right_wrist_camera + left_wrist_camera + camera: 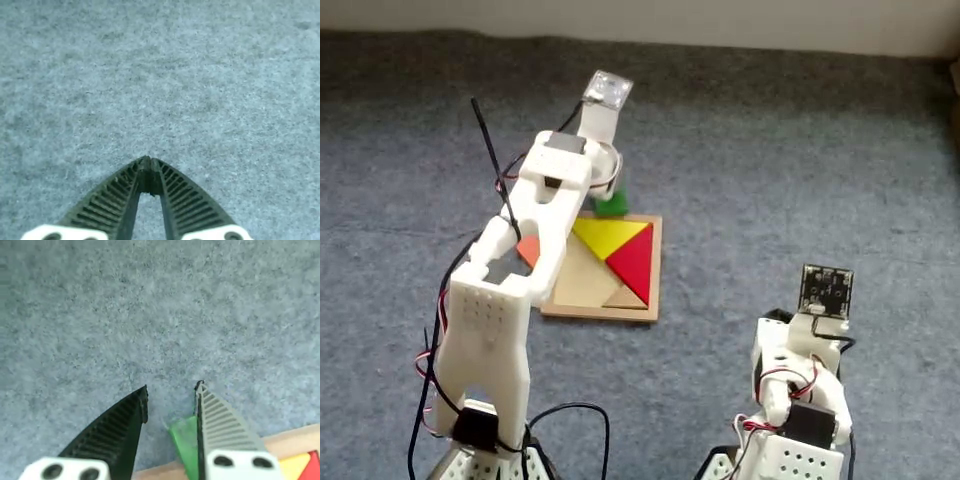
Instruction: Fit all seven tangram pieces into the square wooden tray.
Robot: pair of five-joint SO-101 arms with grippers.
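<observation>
The green piece (184, 442) lies partly across the rim of the wooden tray, its far end out over the grey carpeted worktop (800, 180), at 12 o'clock in the high view. The left hand (171, 390) is over it with its 2 fingers apart at a middle width and holding nothing. The green piece sits close to the inner face of the light finger (220, 425), and I cannot tell whether they touch. Inside the tray, a yellow triangle (603, 238) and a red triangle (634, 262) fill the part toward 1 and 3 o'clock. An orange piece (528, 250) shows at 9 o'clock, partly under the left arm, and much of the bottom is bare wood. The right hand (150, 165) is well apart, at about 4 o'clock from the tray, with its fingers pressed together and empty over the carpet. I judge the green piece to be a thin, flat, painted wooden shape, so it should be light and stiff and not easy to break. Its smooth faces may be a little slippery, and it is low on the rim. The best hold seems to be on 2 opposite straight edges near the middle, with the fingertips low enough to cover the height of the piece. A hold near a sharp corner could let it turn or slip out.
</observation>
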